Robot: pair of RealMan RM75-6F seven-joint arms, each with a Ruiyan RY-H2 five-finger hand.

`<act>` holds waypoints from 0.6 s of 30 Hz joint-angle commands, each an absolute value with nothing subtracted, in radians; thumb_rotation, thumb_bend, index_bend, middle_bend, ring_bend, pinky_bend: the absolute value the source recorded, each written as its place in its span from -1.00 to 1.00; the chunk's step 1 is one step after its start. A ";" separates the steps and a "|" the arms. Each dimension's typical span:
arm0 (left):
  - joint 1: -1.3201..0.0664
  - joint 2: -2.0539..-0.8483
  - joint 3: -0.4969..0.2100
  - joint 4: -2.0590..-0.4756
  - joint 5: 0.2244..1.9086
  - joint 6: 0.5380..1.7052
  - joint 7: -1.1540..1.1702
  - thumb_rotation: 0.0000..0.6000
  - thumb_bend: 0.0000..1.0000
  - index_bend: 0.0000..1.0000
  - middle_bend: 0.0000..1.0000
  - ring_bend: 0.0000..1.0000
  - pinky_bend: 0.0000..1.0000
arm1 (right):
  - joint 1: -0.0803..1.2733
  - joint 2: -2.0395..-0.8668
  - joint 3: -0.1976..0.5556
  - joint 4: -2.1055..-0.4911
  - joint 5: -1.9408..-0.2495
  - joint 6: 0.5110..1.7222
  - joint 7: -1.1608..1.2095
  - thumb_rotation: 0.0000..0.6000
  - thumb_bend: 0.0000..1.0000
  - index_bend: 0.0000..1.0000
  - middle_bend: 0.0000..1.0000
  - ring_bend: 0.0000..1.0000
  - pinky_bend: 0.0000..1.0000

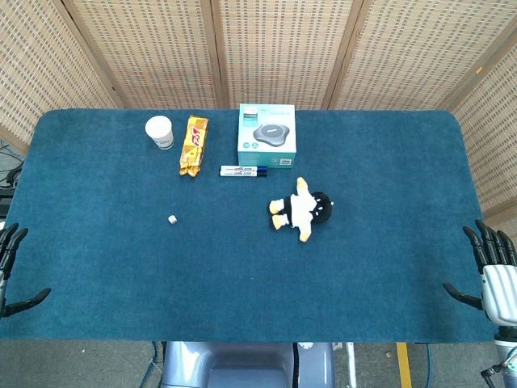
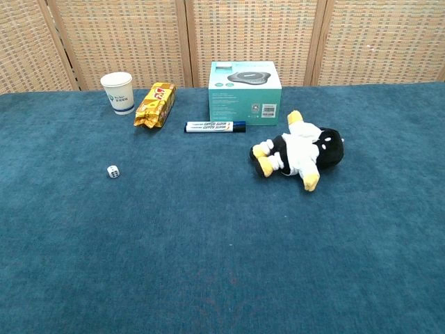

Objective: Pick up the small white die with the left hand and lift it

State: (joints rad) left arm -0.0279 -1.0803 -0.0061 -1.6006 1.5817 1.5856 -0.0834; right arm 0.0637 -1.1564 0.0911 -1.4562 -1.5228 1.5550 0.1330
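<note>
The small white die (image 1: 172,219) lies on the blue tablecloth left of centre; the chest view shows it (image 2: 112,171) alone with bare cloth around it. My left hand (image 1: 11,271) hangs at the table's left edge, fingers spread and holding nothing, well to the left of and nearer than the die. My right hand (image 1: 493,271) sits at the right edge, fingers apart and empty. Neither hand shows in the chest view.
Behind the die stand a white paper cup (image 1: 160,132), a yellow snack packet (image 1: 192,145), two marker pens (image 1: 243,170) and a teal box (image 1: 267,136). A plush penguin (image 1: 301,209) lies at centre. Woven screens close off the back.
</note>
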 commanded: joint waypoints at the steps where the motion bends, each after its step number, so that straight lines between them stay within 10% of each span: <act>1: -0.028 -1.080 -0.004 -1.601 1.584 1.584 -0.084 1.00 -1.00 -1.00 -1.00 -1.00 -1.00 | 0.064 -1.156 0.092 -1.457 -1.522 1.554 0.134 1.00 -1.00 -0.98 -1.00 -1.00 -1.00; 12: -0.048 -1.070 -0.002 -1.610 1.586 1.545 -0.101 1.00 -1.00 -1.00 -1.00 -1.00 -1.00 | 0.065 -1.150 0.093 -1.461 -1.513 1.543 0.147 1.00 -1.00 -0.98 -1.00 -1.00 -1.00; 18: -0.197 -1.060 -0.070 -1.657 1.519 1.332 -0.069 1.00 -0.83 -0.97 -1.00 -1.00 -1.00 | 0.071 -1.148 0.095 -1.460 -1.505 1.527 0.155 1.00 -1.00 -0.98 -1.00 -1.00 -1.00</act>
